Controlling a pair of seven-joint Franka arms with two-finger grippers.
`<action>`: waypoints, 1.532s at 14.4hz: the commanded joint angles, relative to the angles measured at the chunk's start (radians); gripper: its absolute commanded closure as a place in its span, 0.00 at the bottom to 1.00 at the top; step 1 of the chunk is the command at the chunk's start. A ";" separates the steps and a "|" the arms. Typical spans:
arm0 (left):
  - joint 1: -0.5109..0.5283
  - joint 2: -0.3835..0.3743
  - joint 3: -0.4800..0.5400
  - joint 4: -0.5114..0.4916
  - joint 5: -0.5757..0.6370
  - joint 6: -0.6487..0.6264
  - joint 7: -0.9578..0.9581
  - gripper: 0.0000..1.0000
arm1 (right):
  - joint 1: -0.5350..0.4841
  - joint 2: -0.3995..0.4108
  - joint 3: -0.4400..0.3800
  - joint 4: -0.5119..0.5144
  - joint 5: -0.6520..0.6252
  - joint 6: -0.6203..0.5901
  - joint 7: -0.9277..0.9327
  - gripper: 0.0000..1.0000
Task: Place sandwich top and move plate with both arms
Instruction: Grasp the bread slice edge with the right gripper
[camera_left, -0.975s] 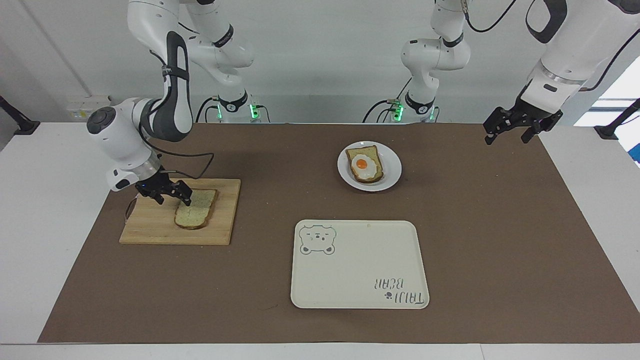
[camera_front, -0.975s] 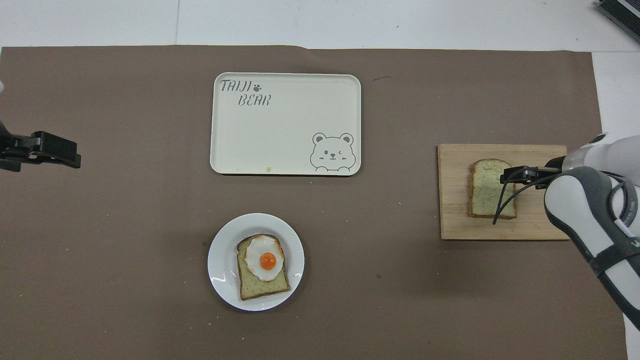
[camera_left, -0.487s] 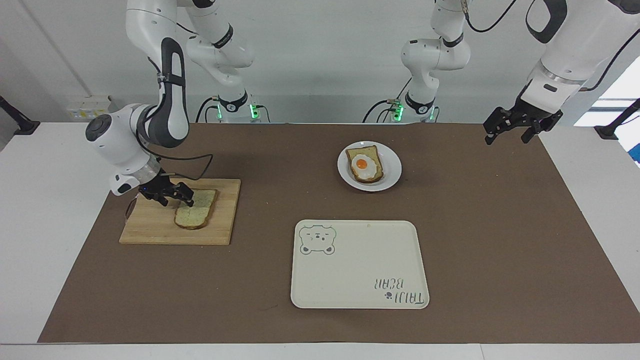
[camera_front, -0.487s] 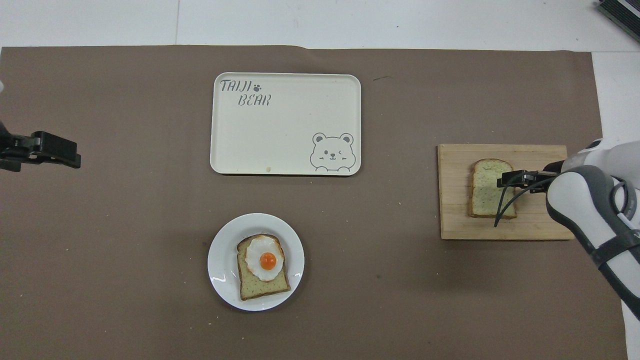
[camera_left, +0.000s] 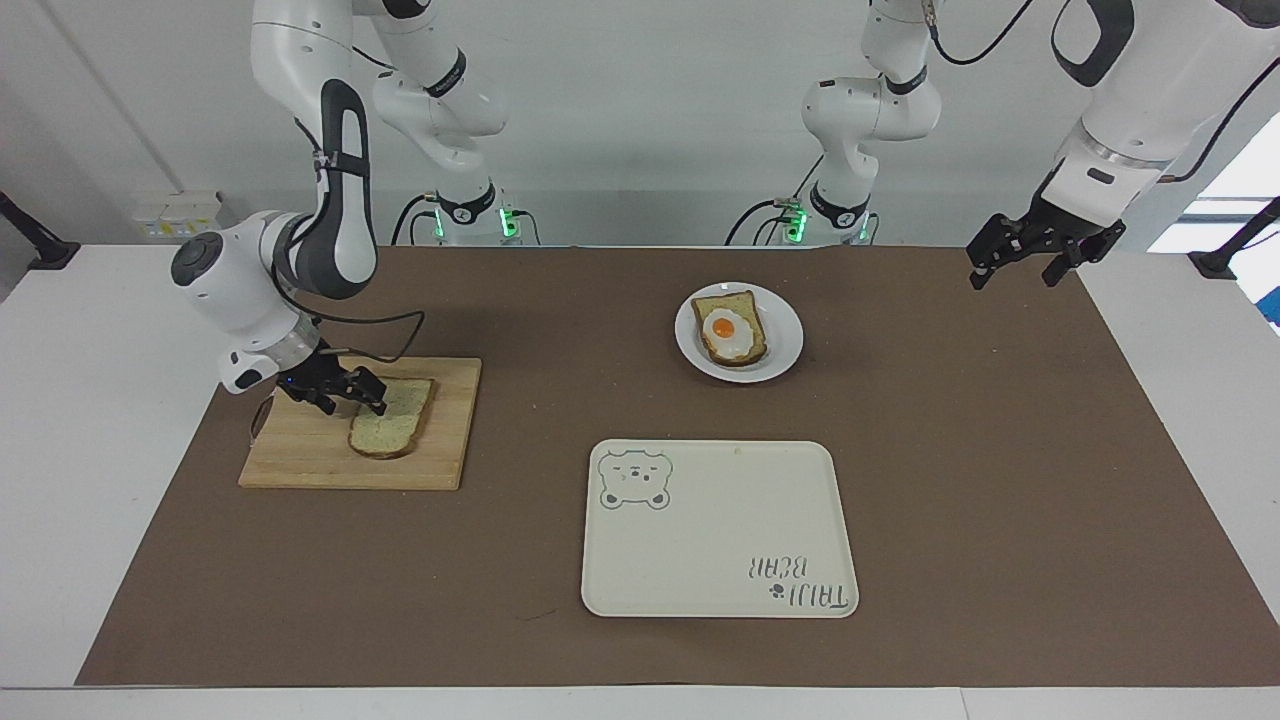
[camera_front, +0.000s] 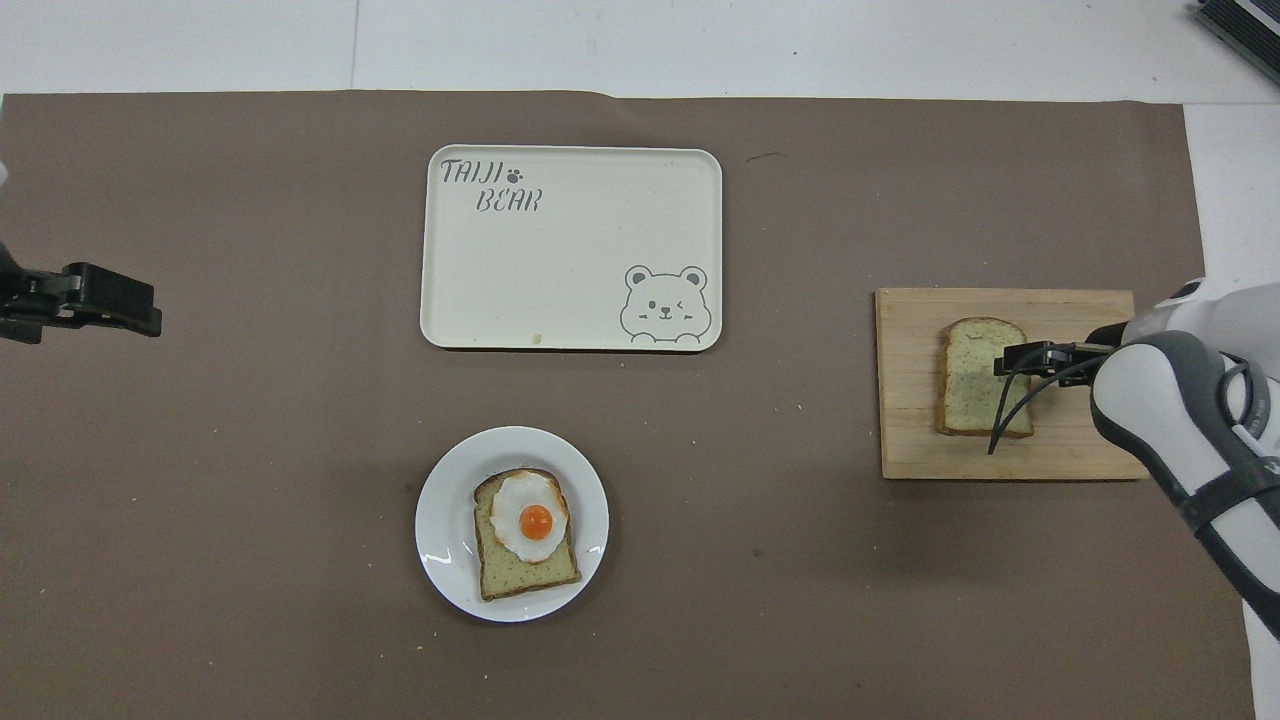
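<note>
We read "TAIJI BEAR" on the rectangular cream tray (camera_front: 570, 248). Brown paper mat (camera_left: 1000, 450) covers the white counter (camera_left: 80, 400). Speckled, brown-crusted sandwich top (camera_front: 980, 385) lies flat on the wooden board (camera_front: 910, 400); right claw (camera_left: 352, 392) is at its edge, grip state unclear. Glossy round white plate (camera_front: 440, 520) carries egg toast (camera_front: 525, 535). Left claw (camera_left: 1020, 262) waits, released.

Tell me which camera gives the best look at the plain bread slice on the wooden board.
The overhead view: the sandwich top lies flat on the cutting board, nearly its whole face showing, only the edge under the right gripper covered. The facing view shows it foreshortened, the gripper at its robot-side end.
</note>
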 joint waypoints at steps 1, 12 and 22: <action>-0.003 -0.002 0.003 0.000 0.013 -0.009 -0.009 0.00 | -0.011 -0.004 0.008 -0.015 0.033 0.020 -0.051 0.44; -0.003 -0.002 0.003 0.000 0.013 -0.009 -0.009 0.00 | -0.003 -0.003 0.008 -0.013 0.033 0.018 -0.033 1.00; -0.003 -0.003 0.003 0.000 0.015 -0.009 -0.009 0.00 | -0.003 -0.001 0.011 0.101 0.033 -0.103 -0.050 1.00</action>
